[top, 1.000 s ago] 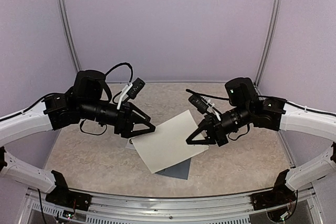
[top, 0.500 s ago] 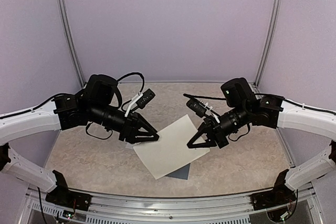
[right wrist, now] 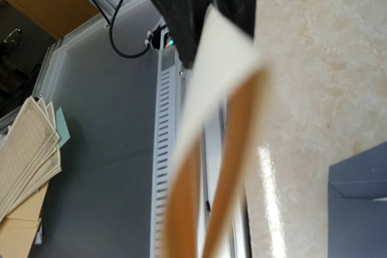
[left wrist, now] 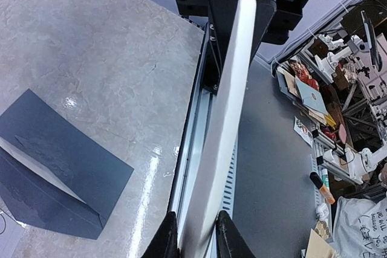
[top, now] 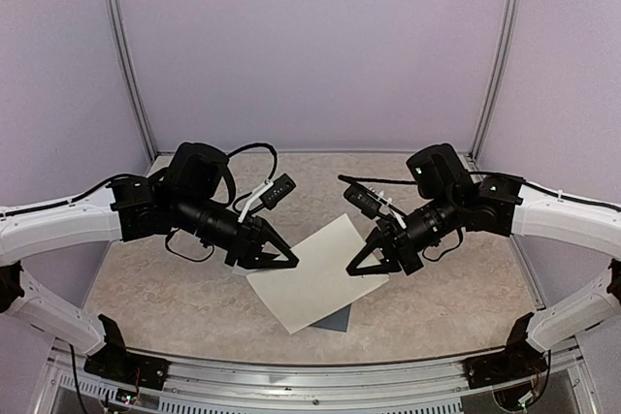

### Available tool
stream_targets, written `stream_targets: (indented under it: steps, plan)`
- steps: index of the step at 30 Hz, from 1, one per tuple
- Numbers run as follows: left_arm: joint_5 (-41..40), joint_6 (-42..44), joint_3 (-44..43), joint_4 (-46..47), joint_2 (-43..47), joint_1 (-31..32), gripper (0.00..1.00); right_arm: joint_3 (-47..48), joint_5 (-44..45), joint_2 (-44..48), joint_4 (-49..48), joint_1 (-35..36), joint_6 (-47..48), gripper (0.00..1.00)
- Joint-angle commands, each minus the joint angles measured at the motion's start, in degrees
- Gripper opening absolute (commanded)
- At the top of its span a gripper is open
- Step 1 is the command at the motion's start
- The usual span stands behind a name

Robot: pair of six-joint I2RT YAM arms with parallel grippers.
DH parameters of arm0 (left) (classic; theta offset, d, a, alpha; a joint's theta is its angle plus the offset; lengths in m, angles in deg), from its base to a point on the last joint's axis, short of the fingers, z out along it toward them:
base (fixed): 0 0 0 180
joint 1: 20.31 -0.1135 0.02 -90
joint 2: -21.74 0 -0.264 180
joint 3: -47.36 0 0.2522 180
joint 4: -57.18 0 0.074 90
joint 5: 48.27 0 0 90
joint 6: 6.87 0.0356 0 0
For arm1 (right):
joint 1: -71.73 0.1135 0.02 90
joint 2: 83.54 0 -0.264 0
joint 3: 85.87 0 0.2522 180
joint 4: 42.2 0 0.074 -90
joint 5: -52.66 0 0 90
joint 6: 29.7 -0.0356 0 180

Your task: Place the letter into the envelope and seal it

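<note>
Nearest the arm bases, the envelope (top: 335, 318) lies flat on the table (top: 175, 288), mostly covered by the letter (top: 312, 276). That cream sheet hangs above it between 2 grippers. The left gripper (top: 289, 261) is still closing on its left edge. The right gripper (top: 355, 267) apparently clamps the right edge, though its wrist view is blurred.

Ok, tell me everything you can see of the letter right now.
The letter is a plain cream sheet, paper by its look, blank on the side shown. The left gripper is closing on one edge and the right gripper pinches the opposite one, holding it off the table, above the envelope, which it partly hides. The left wrist view shows it edge-on, slightly bowed.
</note>
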Motion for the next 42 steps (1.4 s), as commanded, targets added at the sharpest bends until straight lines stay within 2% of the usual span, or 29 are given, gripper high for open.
stream_targets:
  steps: [1, 3, 7, 9, 10, 14, 16, 20, 25, 28, 31, 35, 42]
  plan:
    - [1.74, -0.42, -1.64, 2.16, -0.88, 0.5, 0.2, 1.81, -0.2, -0.67, 1.69, 0.17, 1.15, 0.0]
    - [2.01, -0.66, -1.54, 2.61, -1.02, 0.51, 0.18, 1.91, -0.2, -0.78, 1.74, 0.19, 1.33, 0.0]
    - [2.26, -1.03, -0.88, 3.12, -1.24, 0.55, 0.0, 1.96, 0.1, -0.91, 1.74, 0.18, 1.41, 0.0]
    - [2.12, -1.0, -0.53, 3.2, -1.2, 0.54, 0.0, 2.12, 1.01, -0.88, 1.82, 0.13, 1.18, 0.0]
    - [1.82, -1.04, -0.28, 3.29, -1.12, 0.55, 0.0, 2.22, 1.51, -0.81, 1.63, 0.22, 0.92, 0.03]
    - [0.86, -2.11, 0.89, 5.3, -0.33, 0.55, 0.0, 1.09, 4.86, 0.87, -3.48, 0.16, -2.61, 0.44]
    - [0.39, -2.94, 1.56, 6.45, 0.17, 0.55, 0.0, -0.31, 7.08, 2.63, -8.34, 0.15, -4.89, 0.54]
    - [-0.71, -3.41, 1.74, 6.53, 0.34, 0.55, 0.0, -2.16, 10.41, 5.14, -15.19, 0.13, -7.66, 0.55]
    - [-4.16, -4.32, 1.65, 6.26, 0.32, 0.54, 0.0, -3.21, 9.98, 5.59, -19.43, 0.34, -8.97, 0.35]
    - [-7.51, -5.68, 1.73, 6.78, 0.33, 0.55, 0.0, -2.79, 9.32, 4.51, -19.93, 2.22, -8.85, 0.32]
    - [-9.73, -7.26, 2.27, 7.66, 0.26, 0.35, 0.0, -2.17, 9.39, 3.57, -19.73, 4.48, -8.62, 0.39]
    - [-10.19, -8.81, 3.28, 9.37, 0.25, -0.34, 0.0, -2.84, 7.8, 1.55, -22.47, 7.0, -10.23, 0.55]
    - [-8.6, -10.85, 4.21, 11.49, 0.4, -2.35, 0.0, -4.42, 6.7, -4.77, -30.01, 11.18, -13.3, 0.68]
